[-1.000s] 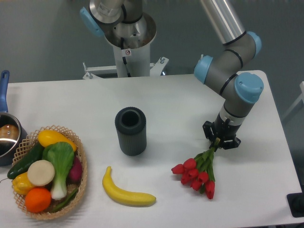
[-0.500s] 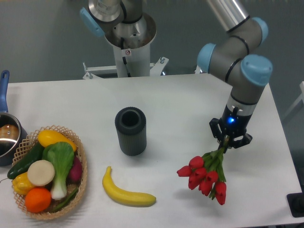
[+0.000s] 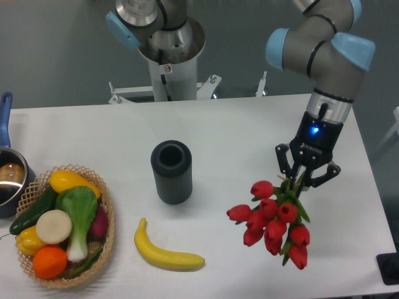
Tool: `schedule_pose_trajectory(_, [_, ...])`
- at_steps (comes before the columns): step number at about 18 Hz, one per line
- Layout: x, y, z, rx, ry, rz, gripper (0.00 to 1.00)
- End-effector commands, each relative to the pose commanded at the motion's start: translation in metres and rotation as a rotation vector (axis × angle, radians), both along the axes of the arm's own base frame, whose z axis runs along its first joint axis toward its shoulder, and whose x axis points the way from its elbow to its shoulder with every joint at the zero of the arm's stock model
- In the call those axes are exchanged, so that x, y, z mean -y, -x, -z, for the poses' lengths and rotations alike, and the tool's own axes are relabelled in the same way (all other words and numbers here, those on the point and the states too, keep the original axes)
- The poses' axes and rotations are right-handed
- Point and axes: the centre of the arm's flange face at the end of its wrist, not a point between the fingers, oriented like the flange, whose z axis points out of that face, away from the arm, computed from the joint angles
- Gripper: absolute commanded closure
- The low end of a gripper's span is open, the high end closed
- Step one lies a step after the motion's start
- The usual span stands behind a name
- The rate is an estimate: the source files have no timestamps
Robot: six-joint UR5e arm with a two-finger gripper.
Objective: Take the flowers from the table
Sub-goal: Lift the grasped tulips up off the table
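Observation:
The flowers (image 3: 272, 220) are a bunch of red tulip buds on green stems, hanging buds-down in the air at the right of the white table (image 3: 237, 131). My gripper (image 3: 303, 180) is shut on the green stems at their upper end and holds the bunch above the tabletop. The arm's wrist, with a blue light, rises above the gripper toward the upper right. The upper ends of the stems are hidden between the fingers.
A dark grey ribbed cylinder vase (image 3: 171, 171) stands at the middle. A yellow banana (image 3: 166, 252) lies in front of it. A wicker basket (image 3: 105, 242) of vegetables and fruit sits at the front left, with a blue-handled pot (image 3: 9, 180) behind it.
My gripper has risen with the flowers in it. The bunch has left the table and now hangs higher and looks larger in view. Nothing else has moved.

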Motion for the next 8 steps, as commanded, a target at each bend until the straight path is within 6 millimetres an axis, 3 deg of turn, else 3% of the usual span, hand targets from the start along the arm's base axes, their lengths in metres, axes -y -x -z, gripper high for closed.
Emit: schedule_pose_trajectory(8, [0.015,0.011,-0.014,0.033,-0.094,-0.015,0.78])
